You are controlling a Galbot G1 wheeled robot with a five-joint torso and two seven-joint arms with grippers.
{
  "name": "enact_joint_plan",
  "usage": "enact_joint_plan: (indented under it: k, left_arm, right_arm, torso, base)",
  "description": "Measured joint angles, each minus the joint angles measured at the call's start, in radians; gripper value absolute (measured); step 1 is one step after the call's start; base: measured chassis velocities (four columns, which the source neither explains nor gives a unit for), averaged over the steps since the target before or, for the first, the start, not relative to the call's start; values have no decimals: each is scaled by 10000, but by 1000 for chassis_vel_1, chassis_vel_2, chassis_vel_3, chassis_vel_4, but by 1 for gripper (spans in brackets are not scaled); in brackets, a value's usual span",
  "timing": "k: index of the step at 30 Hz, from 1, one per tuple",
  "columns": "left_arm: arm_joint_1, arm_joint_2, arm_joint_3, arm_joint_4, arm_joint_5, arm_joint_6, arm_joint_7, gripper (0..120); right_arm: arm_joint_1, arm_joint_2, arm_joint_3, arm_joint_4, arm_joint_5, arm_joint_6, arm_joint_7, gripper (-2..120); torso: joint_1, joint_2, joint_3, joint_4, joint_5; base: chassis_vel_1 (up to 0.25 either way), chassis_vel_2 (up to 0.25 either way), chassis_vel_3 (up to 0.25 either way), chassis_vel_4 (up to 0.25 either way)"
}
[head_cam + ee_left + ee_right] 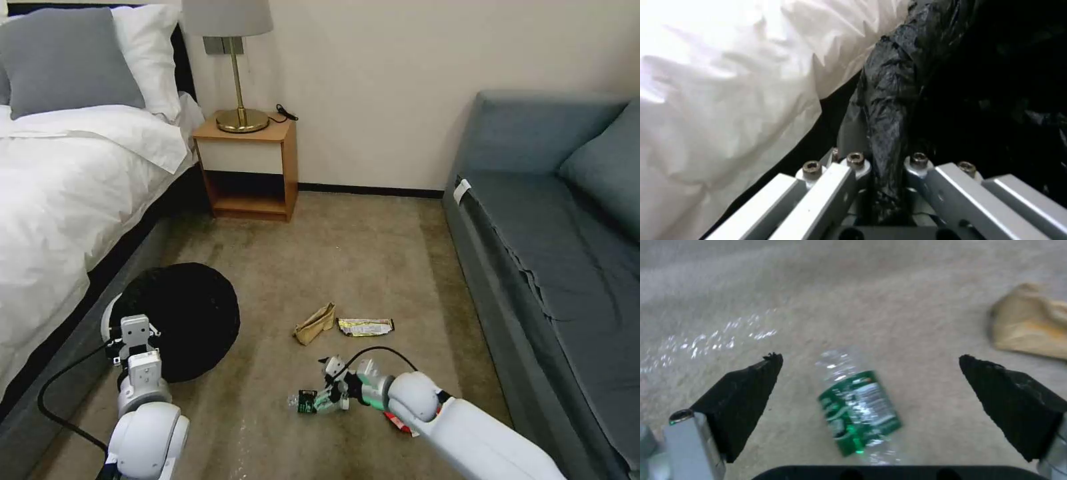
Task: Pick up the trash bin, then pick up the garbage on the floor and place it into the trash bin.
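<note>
1. The left tool (pixel 136 331) is clamped on the rim of the trash bin (pixel 183 320), pinching the black liner (pixel 889 110) between its fingers; the bin hangs tilted at the near left, just beside the bed (pixel 60 200), mouth facing the room.
2. The right tool (pixel 331 385) hovers low over the carpet (pixel 360 267) at the near centre, spread wide, its 2 black pads (pixel 742 400) on either side of the clear bottle (pixel 858 410), not touching it.
3. The bottle lies on its side with its green label up; the tan paper bag (pixel 315 325) and the gold-silver wrapper (pixel 365 326) lie just beyond, and the red-white packet (pixel 398 423) peeks out under the right arm.
4. The bin pickup looks done; the bottle grasp is in hand, with all 4 pieces on the floor.
5. The next move calls for lowering, squeezing across the bottle's body, and keeping it from rolling.
</note>
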Motion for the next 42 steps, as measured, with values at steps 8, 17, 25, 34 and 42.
enact_joint_plan:
  k: [8, 17, 25, 34, 42]
  left_arm:
    - [16, -62, -76, 39, -14, -58, 47, 2]
    - [22, 48, -87, 49, -10, -90, 192, 2]
    - [32, 70, -66, 63, -31, -114, 201, 2]
    - [103, 206, -129, 40, -96, -199, 197, 2]
    - [180, 174, -134, 8, -69, -254, 210, 2]
  right_arm:
    - [-72, 807, -396, -1090, -892, 551, -99, 100]
    - [328, 1132, -681, -2045, -1185, 856, -122, 100]
    - [663, 1513, -834, -2926, -1559, 1094, -138, 100]
    - [778, 1640, -850, -3482, -2120, 1372, -138, 100]
    - [866, 1738, -655, -3965, -2639, 1860, -317, 94]
  torso:
    - [-1, 0, 0, -1, 0]
    - [0, 0, 0, -1, -1]
    - [0, 0, 0, 0, 0]
    - [0, 1, 0, -1, 1]
    - [0, 0, 0, 0, 0]
  base:
    - [0, 0, 0, 0]
    - [0, 0, 0, 0]
    - [0, 0, 0, 0]
    - [0, 0, 0, 0]
    - [0, 0, 0, 0]
